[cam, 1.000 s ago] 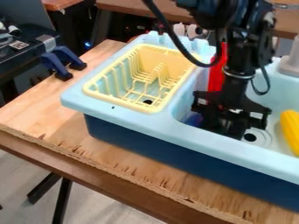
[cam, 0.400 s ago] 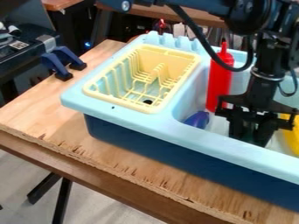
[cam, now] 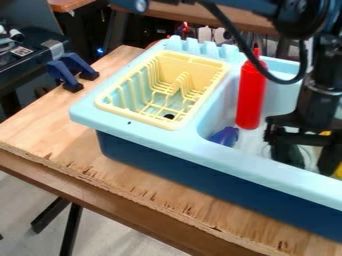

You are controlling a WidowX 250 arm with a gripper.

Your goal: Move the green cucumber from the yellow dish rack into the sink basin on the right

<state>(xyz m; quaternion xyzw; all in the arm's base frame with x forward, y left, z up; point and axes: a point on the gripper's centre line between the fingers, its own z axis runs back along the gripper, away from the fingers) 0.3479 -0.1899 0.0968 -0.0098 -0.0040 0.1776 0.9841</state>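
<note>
The largest thing is the wooden table (cam: 40,125), its rough front edge running down at a slant toward the lower right. On it sits a toy sink (cam: 194,132), pale blue on top with a dark blue body below, cut off by the right edge of the view. Over the right part of the sink hangs the black arm (cam: 324,65), a black cable (cam: 234,37) looping out to its left. In the left part of the sink lies a pale yellow dish rack (cam: 137,116) with upright prongs along its side and in its middle; a dark round hole (cam: 169,116) shows through the bars at its near end. The deeper basin to the right of the rack holds several things. A red bottle (cam: 250,97) with a pointed tip stands upright near the basin's left side. The gripper (cam: 308,165) is low in the basin, right of the bottle and apart from it, its two fingers spread wide, with part of a round drain (cam: 307,152) showing between them. A yellow object (cam: 339,172) is partly hidden by the gripper's right-hand finger in the view; I cannot tell whether they touch. The small purple-blue object (cam: 225,136) lies at the basin's near left corner, just beside the foot of the bottle.
</note>
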